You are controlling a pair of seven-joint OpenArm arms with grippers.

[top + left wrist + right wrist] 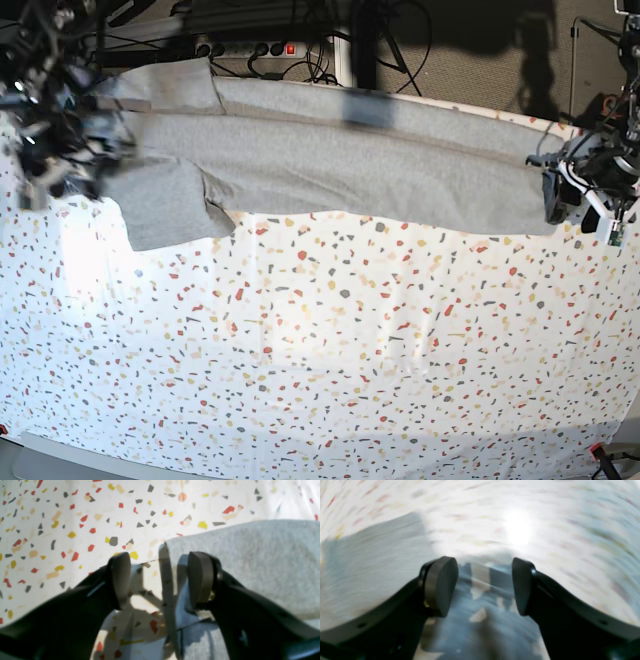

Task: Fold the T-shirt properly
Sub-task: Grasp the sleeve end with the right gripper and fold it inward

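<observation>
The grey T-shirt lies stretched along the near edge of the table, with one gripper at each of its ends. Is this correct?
Not quite. In the base view, the T-shirt lies stretched along the far edge of the table, not the near one. The left gripper and the right gripper are indeed at its two ends.

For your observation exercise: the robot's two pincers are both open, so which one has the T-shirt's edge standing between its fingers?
The left pincer: the T-shirt edge rises between its fingers. The right pincer view is too blurred to show this.

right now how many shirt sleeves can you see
2, both at the left end of the T-shirt in the base view: one hanging toward the near edge, one at the far edge.
</observation>
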